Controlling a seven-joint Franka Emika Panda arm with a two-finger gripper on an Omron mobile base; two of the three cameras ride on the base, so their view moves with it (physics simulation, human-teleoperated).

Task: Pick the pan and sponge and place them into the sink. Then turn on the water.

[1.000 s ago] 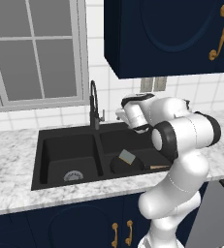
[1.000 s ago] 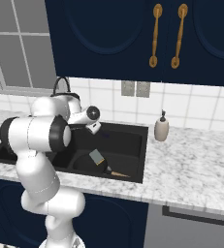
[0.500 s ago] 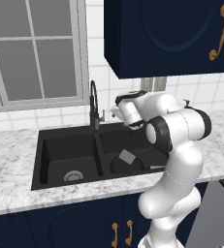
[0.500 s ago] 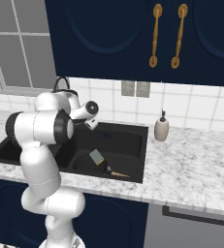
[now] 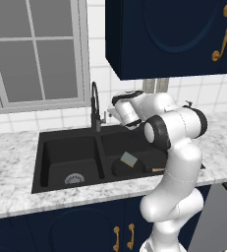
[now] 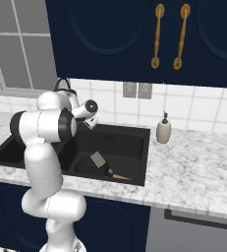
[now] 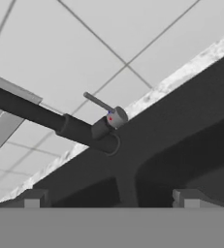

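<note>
The black pan (image 5: 120,169) (image 6: 88,168) lies in the right basin of the black sink (image 5: 56,147) (image 6: 134,142), its tan handle (image 5: 158,170) pointing right. The yellow sponge (image 5: 128,158) (image 6: 98,159), grey-green face up, rests tilted on the pan. My gripper (image 5: 110,114) (image 6: 93,123) (image 7: 111,198) hovers above the sink's back edge, just right of the faucet (image 5: 94,106) (image 7: 45,118). It is open and holds nothing. In the hand view the faucet's small side lever (image 7: 99,102) sits straight ahead, a short way off. No water runs.
A beige soap dispenser (image 6: 163,130) stands on the marble counter (image 6: 193,167) right of the sink. A window (image 5: 34,49) is behind the faucet and dark blue cabinets (image 6: 134,39) hang overhead. The left basin holds a silver drain (image 5: 74,178).
The hand has moved left, closer to the faucet, and the arm's elbow has swung along with it. Pan and sponge have stayed in the right basin.
</note>
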